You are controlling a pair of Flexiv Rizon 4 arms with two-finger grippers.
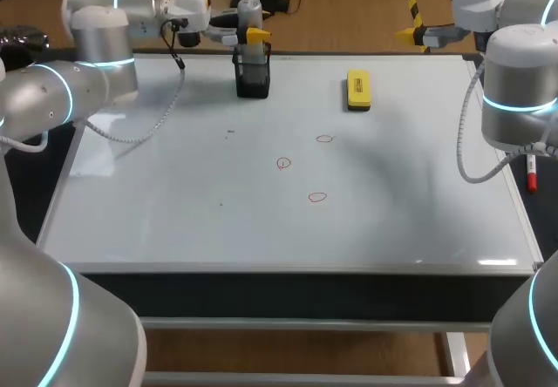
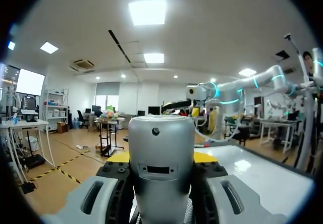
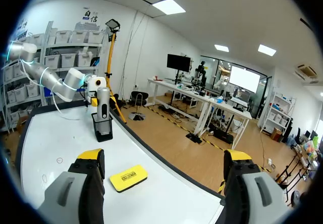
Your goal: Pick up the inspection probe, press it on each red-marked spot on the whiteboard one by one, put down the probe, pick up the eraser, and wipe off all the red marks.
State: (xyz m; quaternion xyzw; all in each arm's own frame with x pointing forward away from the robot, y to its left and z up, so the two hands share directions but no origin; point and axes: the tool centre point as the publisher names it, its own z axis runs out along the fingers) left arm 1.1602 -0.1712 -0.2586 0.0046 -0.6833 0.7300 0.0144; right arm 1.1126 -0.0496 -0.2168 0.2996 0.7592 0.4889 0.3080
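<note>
The left end effector (image 2: 162,157) is gripping the inspection probe (image 2: 160,133). In the left wrist view the dark inner pads are pressing against the grey cylinder from both sides with no gap showing, so I am judging it closed on the probe rather than merely bracketing it. The probe is standing upright with its long axis vertical and its lower part sitting in the black holder (image 1: 253,82) at the far edge of the whiteboard surface (image 1: 174,195). The coming move is therefore looking like a straight lift upward out of the holder.

The three red marks (image 1: 283,163) are lying nearer the camera and toward the right of the holder, well apart from it. The yellow eraser (image 1: 358,90) is lying flat to the right of the holder. The right end effector (image 3: 164,158) is hanging wide open and empty beyond the board's far right corner, nearer the eraser than the probe.

The holder is hiding the probe's tip, and the probe body is blocking the holder in the left wrist view.
</note>
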